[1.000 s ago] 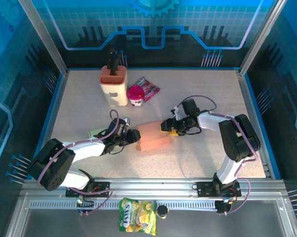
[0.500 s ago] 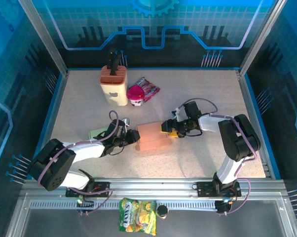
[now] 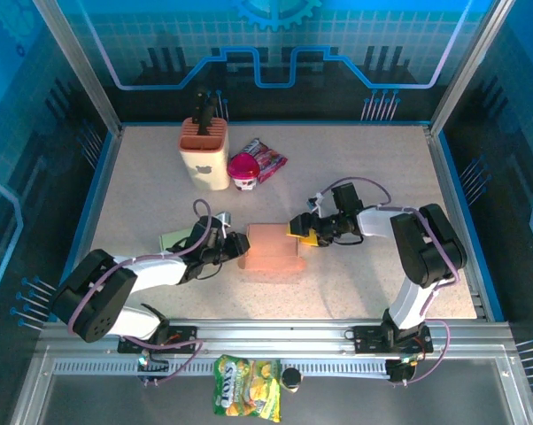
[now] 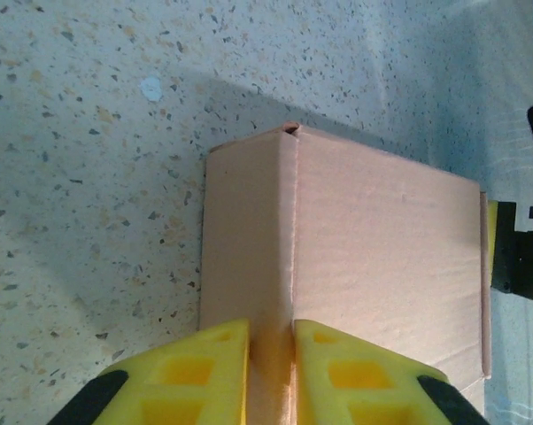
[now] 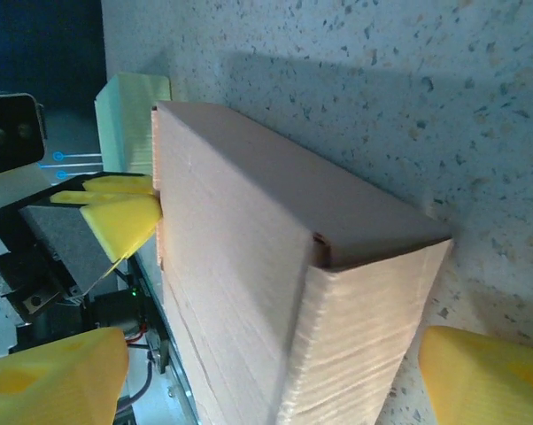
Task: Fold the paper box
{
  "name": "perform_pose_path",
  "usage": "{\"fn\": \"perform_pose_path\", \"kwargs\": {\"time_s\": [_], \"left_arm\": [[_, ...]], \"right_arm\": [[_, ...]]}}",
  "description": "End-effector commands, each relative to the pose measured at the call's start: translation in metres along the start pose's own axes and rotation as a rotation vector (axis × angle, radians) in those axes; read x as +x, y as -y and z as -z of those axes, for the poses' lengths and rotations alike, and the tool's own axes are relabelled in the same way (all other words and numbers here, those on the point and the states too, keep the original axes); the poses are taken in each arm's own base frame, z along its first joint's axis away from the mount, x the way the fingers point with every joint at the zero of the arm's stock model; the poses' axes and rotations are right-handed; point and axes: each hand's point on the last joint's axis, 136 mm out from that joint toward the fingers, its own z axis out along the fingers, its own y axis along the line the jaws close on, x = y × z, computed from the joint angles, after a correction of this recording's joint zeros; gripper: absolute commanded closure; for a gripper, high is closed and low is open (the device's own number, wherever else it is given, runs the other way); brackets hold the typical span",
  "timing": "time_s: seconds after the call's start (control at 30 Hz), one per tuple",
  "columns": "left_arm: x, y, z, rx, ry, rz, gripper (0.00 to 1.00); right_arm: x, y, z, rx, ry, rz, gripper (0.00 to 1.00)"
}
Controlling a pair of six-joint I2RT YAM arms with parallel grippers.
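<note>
Speckled beige tabletop (image 3: 142,186) holds the salmon-pink cardboard box (image 3: 271,251) mid-table, the left gripper (image 4: 271,372) clamped on one end's folded ridge, the right gripper (image 3: 304,232) open-jawed around the other end; closing up seems under way, next needing a steady press there.

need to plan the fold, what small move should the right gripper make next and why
Probably close the right gripper on the paper box end: its jaws stand wide on either side of it, while the left gripper pinches the opposite edge. That should steady the box.
</note>
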Motion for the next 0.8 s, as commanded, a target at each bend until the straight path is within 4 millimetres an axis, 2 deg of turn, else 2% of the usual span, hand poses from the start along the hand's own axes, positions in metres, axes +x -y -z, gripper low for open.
{"fn": "perform_pose_path", "kwargs": {"time_s": [0.0, 0.2, 0.4, 0.77], "left_arm": [[0.015, -0.032, 0.002, -0.086, -0.032, 0.058, 0.83], [0.017, -0.037, 0.001, -0.096, -0.036, 0.078, 0.87], [0.018, -0.039, 0.000, -0.096, -0.041, 0.083, 0.87], [0.018, -0.038, -0.001, -0.091, -0.045, 0.082, 0.87]], "right_arm": [[0.020, 0.003, -0.003, -0.030, -0.031, -0.049, 0.14], [0.028, -0.002, -0.012, -0.082, -0.032, -0.073, 0.16], [0.023, -0.013, -0.022, -0.119, -0.026, -0.050, 0.20], [0.017, -0.023, -0.027, -0.165, -0.010, -0.065, 0.45]]}}
